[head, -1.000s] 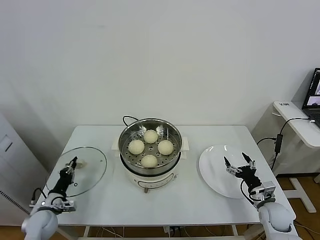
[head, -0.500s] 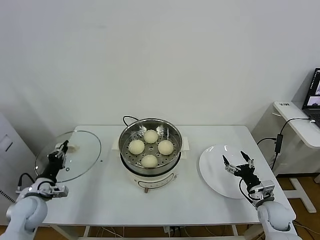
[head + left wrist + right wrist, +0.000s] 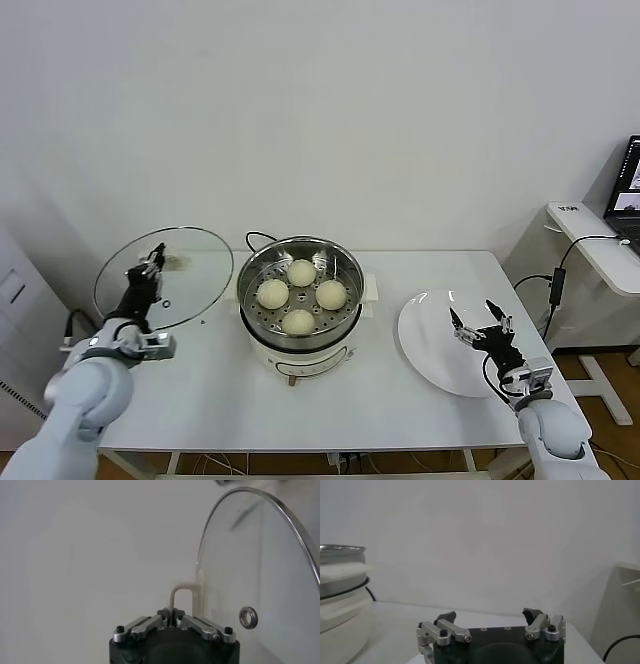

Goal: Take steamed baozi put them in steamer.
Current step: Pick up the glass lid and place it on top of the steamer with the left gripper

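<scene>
Several cream-white steamed baozi [image 3: 302, 272] lie in the shiny steel steamer [image 3: 352, 268], which stands on its white cooker base at the table's middle. My left gripper [image 3: 155, 262] is shut on the white handle [image 3: 182, 592] of the round glass lid [image 3: 185, 280]. It holds the lid tilted in the air just left of the steamer. In the left wrist view the left gripper [image 3: 172, 614] pinches the handle, with the lid's glass [image 3: 260, 570] beside it. My right gripper [image 3: 478, 327] hovers open and empty over the white plate [image 3: 430, 345]. The right gripper [image 3: 492, 616] shows wide-spread fingers, with the steamer [image 3: 340, 575] off to one side.
A black cord [image 3: 255, 238] loops behind the steamer. A white side desk [image 3: 600, 245] with a laptop [image 3: 628, 185] stands beyond the table's right edge, and a cable [image 3: 555, 285] hangs from it. The plate holds nothing.
My left arm has lifted the glass lid off the table at the left and carried it up and toward the steamer. The right gripper has hardly moved.
</scene>
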`<state>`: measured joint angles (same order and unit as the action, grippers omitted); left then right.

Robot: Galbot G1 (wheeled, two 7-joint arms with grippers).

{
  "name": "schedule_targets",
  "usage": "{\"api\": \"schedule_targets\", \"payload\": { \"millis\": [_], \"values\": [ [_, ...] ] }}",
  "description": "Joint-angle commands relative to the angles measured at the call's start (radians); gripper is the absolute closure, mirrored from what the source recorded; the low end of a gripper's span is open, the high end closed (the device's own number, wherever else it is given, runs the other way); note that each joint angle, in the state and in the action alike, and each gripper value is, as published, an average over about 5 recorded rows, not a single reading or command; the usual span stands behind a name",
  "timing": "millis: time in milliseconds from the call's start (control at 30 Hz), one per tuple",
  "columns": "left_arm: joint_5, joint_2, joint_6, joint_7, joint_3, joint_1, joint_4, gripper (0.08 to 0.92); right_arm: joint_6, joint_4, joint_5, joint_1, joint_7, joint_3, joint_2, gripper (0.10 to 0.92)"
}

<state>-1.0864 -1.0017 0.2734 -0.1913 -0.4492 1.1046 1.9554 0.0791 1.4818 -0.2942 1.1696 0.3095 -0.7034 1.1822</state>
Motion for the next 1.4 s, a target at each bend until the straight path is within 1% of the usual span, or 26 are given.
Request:
{"api": "schedule_targets", "payload": {
  "millis": [33,267,533,967,1400],
  "values": [
    [-0.14,-0.05,0.255,-0.148,0.27,-0.187,0.077,0.89,-0.001,0.001,-0.002,0.002,-0.002,-0.003,0.0,0.203],
    [-0.215,-0.143,0.29,-0.163,0.394,-0.259,0.02,0.89,-0.003,0.0,-0.002,-0.001,-0.003,-0.001,0.002,0.203],
    [-0.281,-0.238,0.29,-0.158,0.47,-0.271,-0.038,0.89,-0.004,-0.001,-0.004,-0.001,-0.003,0.002,0.004,0.203],
    [-0.337,-0.329,0.281,-0.123,0.515,-0.285,-0.143,0.89,-0.003,-0.004,-0.001,0.001,-0.002,0.005,0.01,0.203],
    [-0.387,-0.396,0.284,-0.11,0.522,-0.284,-0.186,0.89,0.0,-0.009,0.006,0.005,-0.001,0.005,0.022,0.203]
  ]
}}
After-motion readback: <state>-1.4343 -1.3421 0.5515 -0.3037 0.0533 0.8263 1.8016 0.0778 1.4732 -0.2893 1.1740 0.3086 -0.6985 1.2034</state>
